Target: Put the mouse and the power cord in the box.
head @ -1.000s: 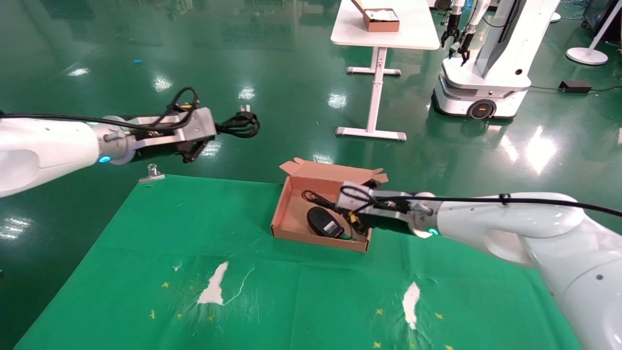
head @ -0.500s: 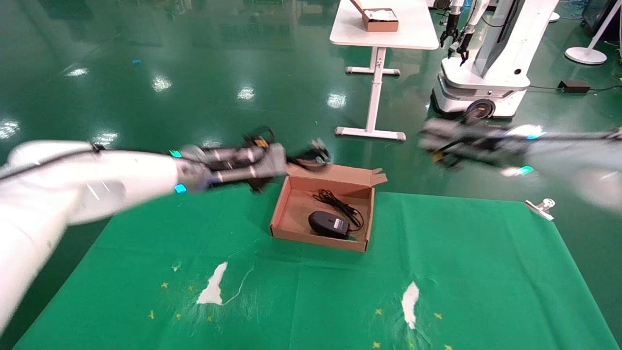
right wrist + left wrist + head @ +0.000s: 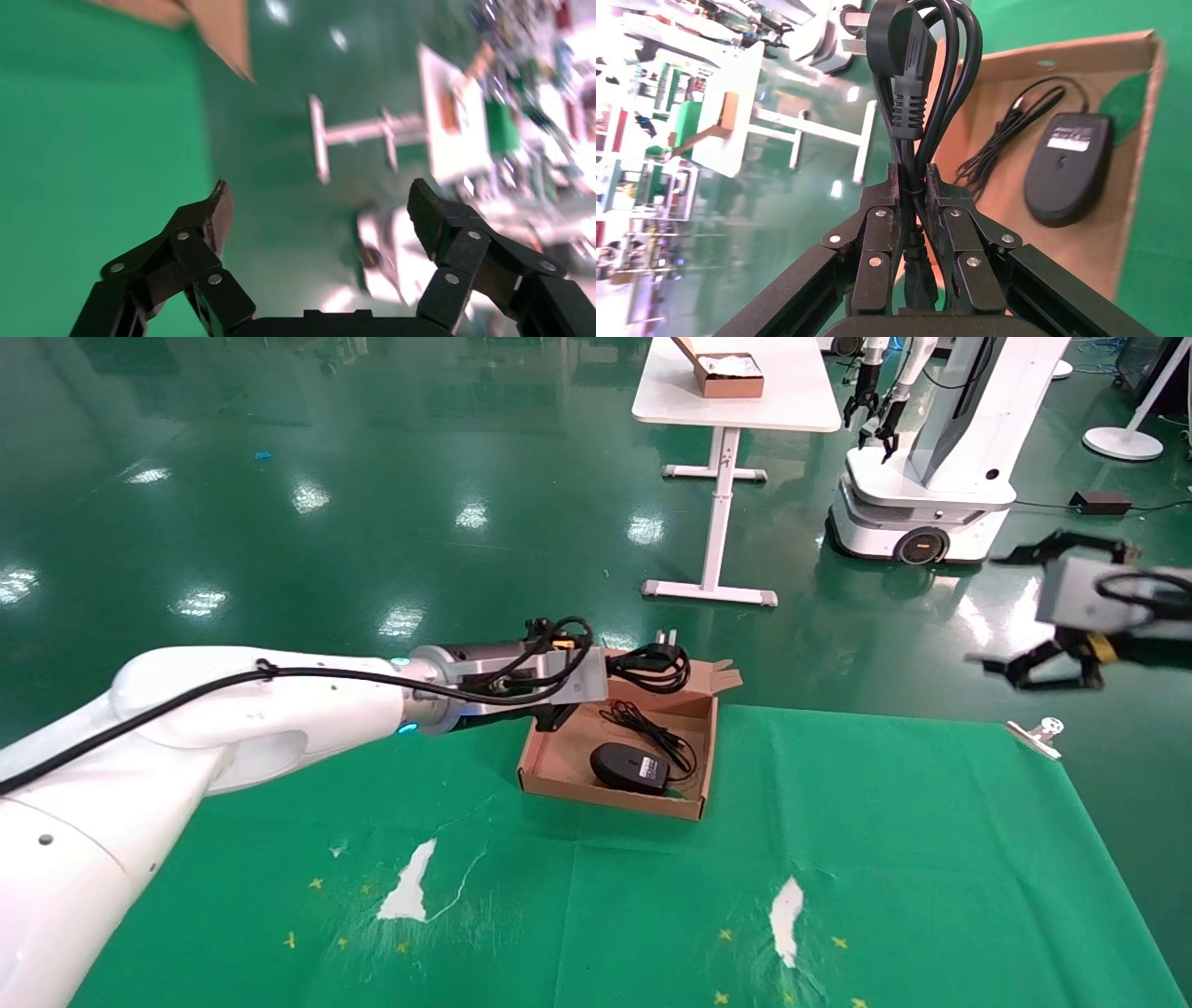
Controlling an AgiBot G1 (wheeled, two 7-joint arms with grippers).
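Observation:
The brown cardboard box [image 3: 538,756] lies open at the far middle of the green cloth. Inside it rests the black mouse [image 3: 629,768] with its thin bundled cable [image 3: 649,726]. My left gripper [image 3: 610,674] hovers at the box's far left corner, shut on the looped black power cord [image 3: 654,665], whose pronged plug points away from me. In the left wrist view the power cord [image 3: 914,91] sticks out past the left gripper [image 3: 912,172], with the mouse [image 3: 1065,168] and box [image 3: 1011,203] beyond. My right gripper [image 3: 992,610] hangs open and empty off the cloth's far right. The right gripper [image 3: 320,203] looks onto floor.
A metal clip [image 3: 1036,734] pins the cloth's far right corner. The cloth has white torn patches [image 3: 410,887] near me. Beyond the table stand a white desk [image 3: 736,402] with a small brown box [image 3: 729,374] and another robot [image 3: 931,449].
My left arm has swung in from the far left, carrying the power cord over the box's far edge. My right gripper has left the box, rising away to the right.

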